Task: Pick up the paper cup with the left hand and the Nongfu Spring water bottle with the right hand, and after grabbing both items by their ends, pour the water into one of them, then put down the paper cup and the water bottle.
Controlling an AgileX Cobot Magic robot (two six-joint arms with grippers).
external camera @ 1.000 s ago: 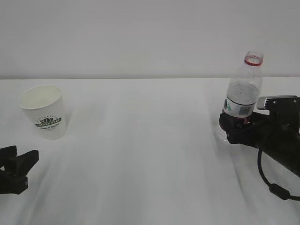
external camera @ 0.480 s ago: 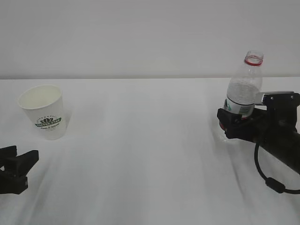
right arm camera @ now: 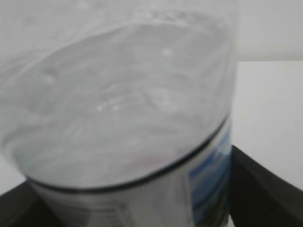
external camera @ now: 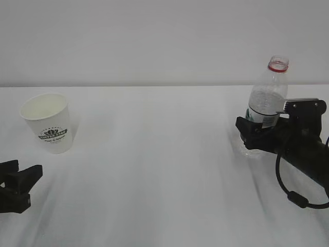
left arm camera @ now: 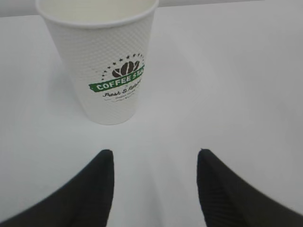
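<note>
You're looking at a plain white bench (external camera: 154, 170) that runs back to a pale, bare wall (external camera: 154, 41); take the Nongfu Spring water bottle (external camera: 267, 103) as your landmark.

The largest thing is the right hand (external camera: 254, 136), black with a looping black cable, reaching in from the right edge. Its pincer is spread wide, with a jaw on either side of the bottle's lower body; whether the jaws actually touch the plastic you cannot tell. The right wrist view is filled by the blurred clear wall of the bottle (right arm camera: 118, 109), with a dark jaw at each lower corner.

The bottle itself stands upright on the bench: clear, capless, with a red neck ring and a label band low down.

Far to the bottle's left, across open bench, stands the paper cup (external camera: 48, 122), upright, white and tapered, shorter than the bottle, with a dark green round logo reading "COFFEE" in the left wrist view (left arm camera: 102, 61).

Nearer the camera than the cup, the left hand (external camera: 18, 185) sits low, its pincer partly open and gripping nothing, well short of the cup.

You have one bottle, one cup, two hands.
</note>
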